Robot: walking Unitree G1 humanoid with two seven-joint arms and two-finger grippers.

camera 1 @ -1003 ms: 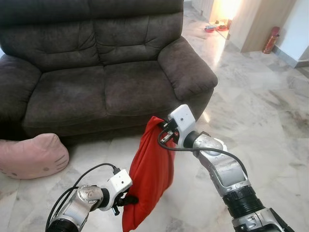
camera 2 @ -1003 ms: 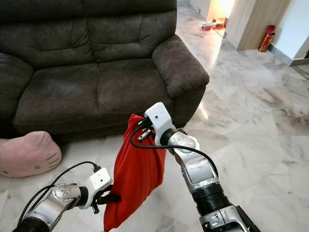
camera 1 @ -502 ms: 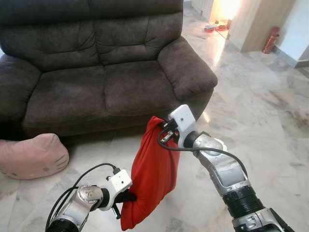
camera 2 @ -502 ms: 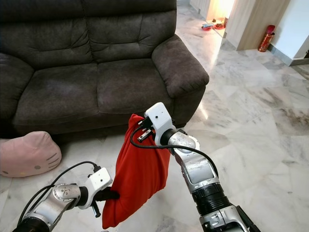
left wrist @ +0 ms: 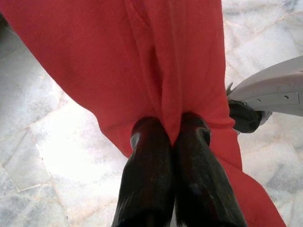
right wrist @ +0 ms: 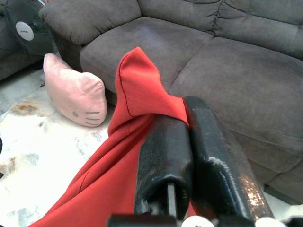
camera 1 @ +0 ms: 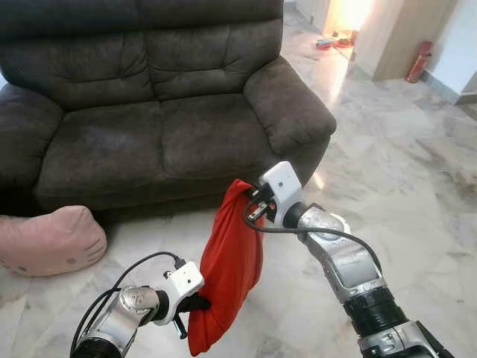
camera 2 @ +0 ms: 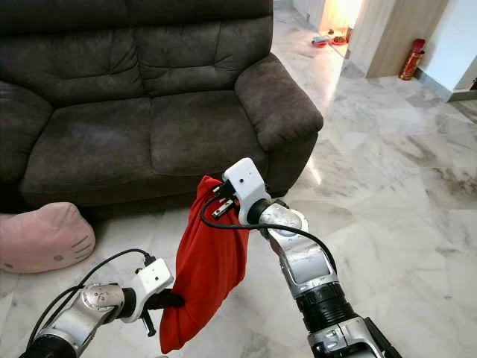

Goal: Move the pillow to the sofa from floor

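**Red pillow hanging between two hands, clear of the floor**

Red fabric is drooping in a long, limp fold in front of the sofa [camera 1: 171,104]. It is the pillow [camera 1: 232,268], soft and under-stuffed, creased down its length and narrowing to a bunched tip at the top. It is hanging off the marble floor [camera 1: 417,171], just short of the sofa's front edge, below the seat cushion nearest the robot's right.

Right hand [right wrist: 187,118] is pinching the pillow's upper corner, its two black fingers [right wrist: 163,161] pressed together with a fold of red cloth caught between them. From the head camera this hand is sitting at about 1 o'clock of the pillow's middle, with its white wrist housing turned toward the sofa arm.

Left hand [left wrist: 173,137] is clamping the pillow's lower edge at about 7 o'clock, its fingers [left wrist: 147,179] closed on a ridge of the fabric so that the cloth is puckering into a seam between them. The pillow's bottom end is sagging below this grip.

Pink cat-face cushion [camera 1: 48,240] is lying on the floor at 9 o'clock, well apart from the red pillow, touching the base of the sofa. Dark grey-brown upholstery is covering the sofa, its two seat cushions bare.
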